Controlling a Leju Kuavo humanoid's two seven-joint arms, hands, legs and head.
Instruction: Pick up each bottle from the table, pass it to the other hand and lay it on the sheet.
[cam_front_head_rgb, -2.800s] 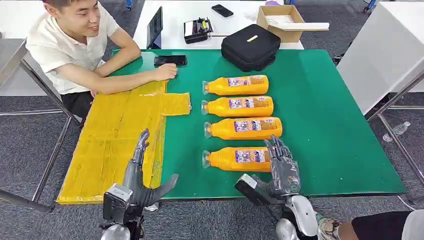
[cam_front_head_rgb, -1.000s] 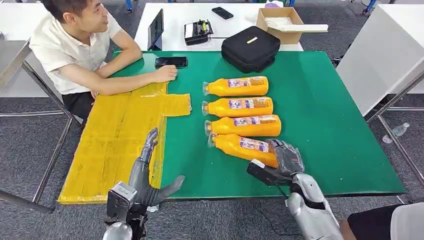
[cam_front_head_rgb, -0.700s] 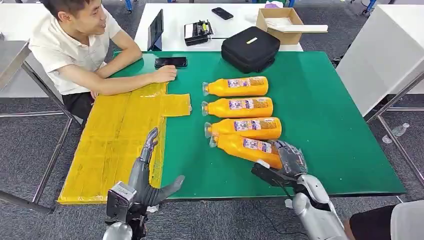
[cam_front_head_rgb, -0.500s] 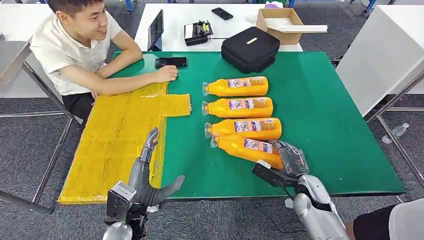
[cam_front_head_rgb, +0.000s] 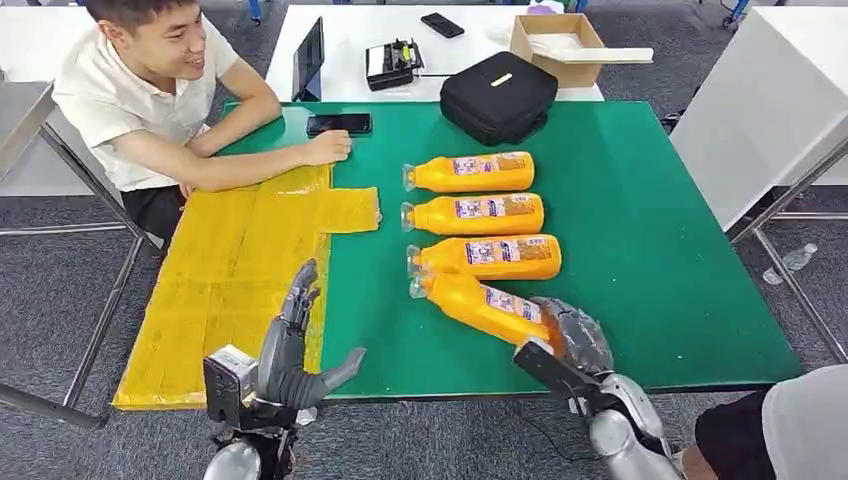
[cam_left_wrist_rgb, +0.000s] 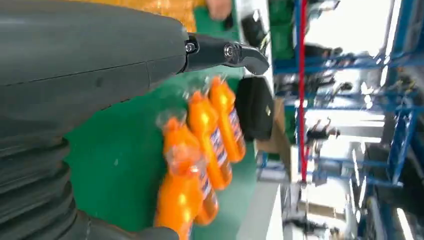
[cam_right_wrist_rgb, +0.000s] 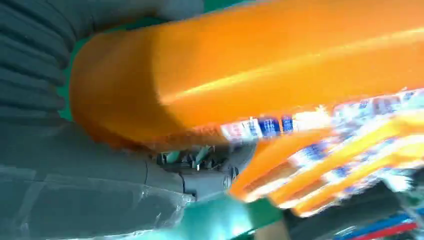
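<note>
Four orange bottles (cam_front_head_rgb: 470, 172) lie on the green surface (cam_front_head_rgb: 640, 250) in the head view; three sit in a neat column, caps toward the yellow sheet (cam_front_head_rgb: 230, 270), and the nearest bottle (cam_front_head_rgb: 478, 303) lies askew, its cap touching the third one. Each carries a pale label with blue print, too small to read. One right hand (cam_front_head_rgb: 572, 338) grips that nearest bottle at its base, fingers wrapped around it. One left hand (cam_front_head_rgb: 290, 350) hovers at the sheet's near edge, fingers spread, holding nothing. One person (cam_front_head_rgb: 150, 90) rests an arm at the far end of the sheet.

From the left wrist, the bottles (cam_left_wrist_rgb: 210, 145) appear blurred beyond the outstretched thumb.

From the right wrist, the held bottle (cam_right_wrist_rgb: 260, 75) lies against the palm; its label's writing is smeared and unreadable
</note>
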